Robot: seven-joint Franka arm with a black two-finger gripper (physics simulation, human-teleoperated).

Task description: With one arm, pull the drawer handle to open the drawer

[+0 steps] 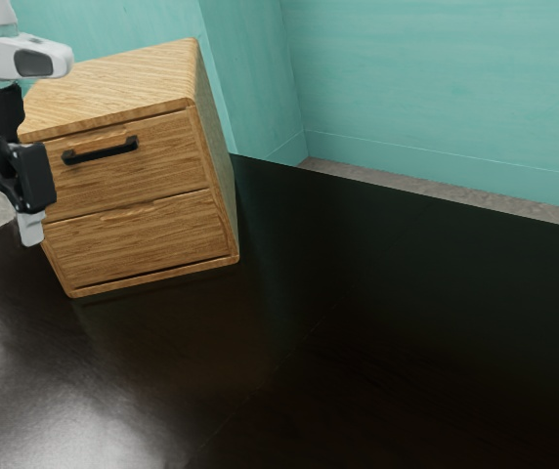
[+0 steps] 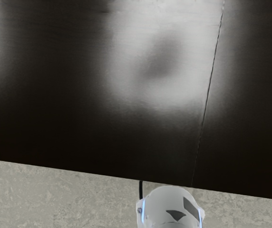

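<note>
One drawer handle (image 1: 101, 149) is near the gripper (image 1: 6, 210), fixed to the upper drawer

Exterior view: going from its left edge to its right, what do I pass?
From the left: black two-finger gripper → black bar handle on the upper drawer → side panel of the light wooden two-drawer cabinet → grey stone strip at the teal wall's foot.

I note a dark glossy table (image 1: 377, 371) under and ahead of my gripper (image 1: 4, 217), with pale glare (image 1: 25, 391) below it. Teal walls (image 1: 436, 78) stand beyond it, meeting at a corner. Grey speckled floor (image 2: 55, 199) borders the table.
</note>
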